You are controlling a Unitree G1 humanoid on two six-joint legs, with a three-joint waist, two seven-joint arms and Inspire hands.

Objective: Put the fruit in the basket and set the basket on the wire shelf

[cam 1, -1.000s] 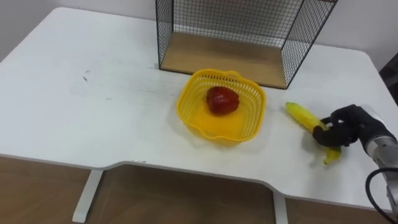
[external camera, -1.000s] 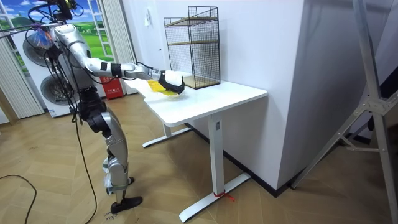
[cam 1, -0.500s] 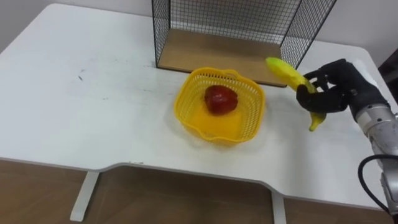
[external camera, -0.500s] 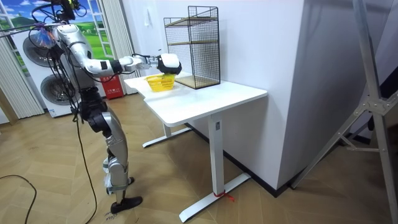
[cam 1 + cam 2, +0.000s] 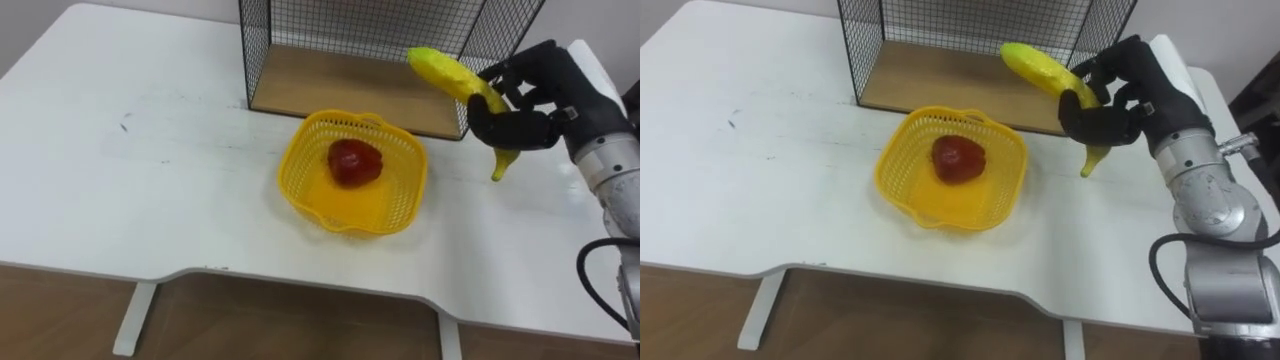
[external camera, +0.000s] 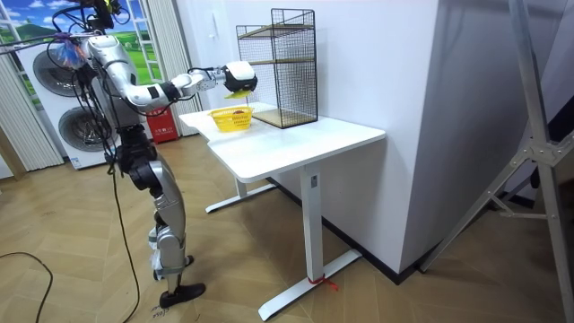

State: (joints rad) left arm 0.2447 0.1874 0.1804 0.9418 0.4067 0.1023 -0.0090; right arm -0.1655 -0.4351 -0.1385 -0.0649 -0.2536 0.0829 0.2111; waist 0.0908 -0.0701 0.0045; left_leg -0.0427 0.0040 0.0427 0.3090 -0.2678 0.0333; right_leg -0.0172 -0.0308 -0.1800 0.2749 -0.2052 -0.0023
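Right hand (image 5: 530,100) is curled tight around the lower part of a banana (image 5: 445,72) and holds it up off the table (image 5: 150,180). The stem end hangs down below the hand. The long end sticks out toward 10 o'clock and, from the head camera, lines up with the front right corner of the wire shelf (image 5: 350,30).

The yellow basket (image 5: 295,175) is at about 8 o'clock from the hand, sitting mid-table, with a red fruit (image 5: 352,162) already inside, roughly in the middle. The shelf is just behind the basket at its 12 o'clock. In the room view the robot stands at the table's end on the room view's left, with that arm stretched out over the top.

So I'd say we're mid-carry on the second fruit: one in, one in the air. The next move is probably swinging the hand down toward 8 o'clock until the banana is over the basket, then letting go low. The banana looks long next to that basket, so dropping it at an angle could leave it hanging over the rim or rolling out. The basket-to-shelf part isn't started yet.
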